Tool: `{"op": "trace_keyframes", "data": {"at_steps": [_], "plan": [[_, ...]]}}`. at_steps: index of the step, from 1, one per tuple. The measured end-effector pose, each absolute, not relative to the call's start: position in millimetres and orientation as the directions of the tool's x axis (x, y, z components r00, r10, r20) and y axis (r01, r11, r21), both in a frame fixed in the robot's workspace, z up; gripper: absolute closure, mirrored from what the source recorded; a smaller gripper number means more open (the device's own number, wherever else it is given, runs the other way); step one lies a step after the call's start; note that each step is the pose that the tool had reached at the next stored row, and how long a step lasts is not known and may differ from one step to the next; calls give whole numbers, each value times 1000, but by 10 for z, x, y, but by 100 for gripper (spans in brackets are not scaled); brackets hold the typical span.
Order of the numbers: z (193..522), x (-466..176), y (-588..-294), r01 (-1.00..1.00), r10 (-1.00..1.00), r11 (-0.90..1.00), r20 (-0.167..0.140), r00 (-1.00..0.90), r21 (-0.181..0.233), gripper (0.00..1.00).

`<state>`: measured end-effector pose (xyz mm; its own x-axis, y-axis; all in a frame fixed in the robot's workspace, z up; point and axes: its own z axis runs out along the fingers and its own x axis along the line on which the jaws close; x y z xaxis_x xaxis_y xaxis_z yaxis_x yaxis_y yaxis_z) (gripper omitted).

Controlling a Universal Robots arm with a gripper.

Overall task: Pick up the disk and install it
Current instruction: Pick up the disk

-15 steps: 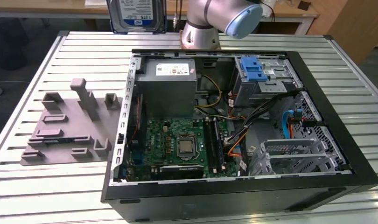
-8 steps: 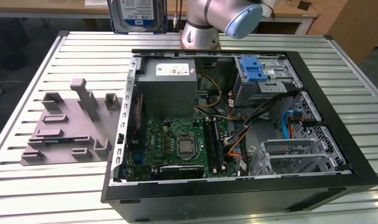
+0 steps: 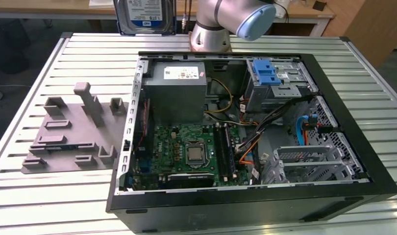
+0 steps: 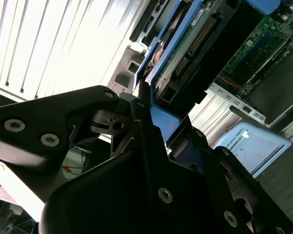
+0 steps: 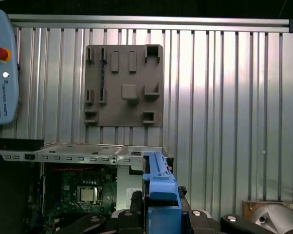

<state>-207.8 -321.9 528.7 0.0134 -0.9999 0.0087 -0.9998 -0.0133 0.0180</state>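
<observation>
In the exterior view the disk (image 3: 144,17) hangs high above the table's far edge, upright, its white-and-blue label facing the camera, just beside the arm (image 3: 228,22). In the second wrist view my gripper (image 4: 168,126) is shut on the disk (image 4: 185,48). Its black fingers (image 4: 141,131) press on the blue rail, and the disk's dark connector side shows beyond them. In the first wrist view the blue rail of the disk (image 5: 158,187) stands up between the gripper's black parts, above the open computer case.
The open computer case (image 3: 251,193) lies on the slatted metal table (image 3: 87,54) with a grey power-supply box (image 3: 179,93), a motherboard (image 3: 192,152) and a metal drive cage with a blue latch (image 3: 277,78). A grey fixture plate (image 3: 71,132) lies at the exterior view's left. A teach pendant (image 5: 3,68) rests by the table edge.
</observation>
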Motion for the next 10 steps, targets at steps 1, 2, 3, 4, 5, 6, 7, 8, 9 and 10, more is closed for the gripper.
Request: {"op": "trace_keyframes", "data": {"at_steps": [1, 2, 3, 4, 5, 6, 7, 8, 9, 10], "plan": [[5287, -2076, -3219, -1000, -1000, -13, 9, 13, 18, 64], [5287, -2072, -3219, -1000, -1000, -13, 9, 13, 18, 64], [5287, -2069, -3219, -1000, -1000, -13, 9, 13, 18, 64], [5287, -2067, -3219, -1000, -1000, -13, 9, 13, 18, 64], [5287, -2065, -3219, -1000, -1000, -13, 9, 13, 18, 64], [5287, -2063, -3219, -1000, -1000, -13, 9, 13, 18, 64], [5286, -2061, -3219, -1000, -1000, -13, 9, 13, 18, 64], [5287, -2059, -3219, -1000, -1000, -13, 9, 13, 18, 64], [5287, -2057, -3219, -1000, -1000, -13, 9, 13, 18, 64], [5287, -2055, -3219, -1000, -1000, -13, 9, 13, 18, 64]]}}
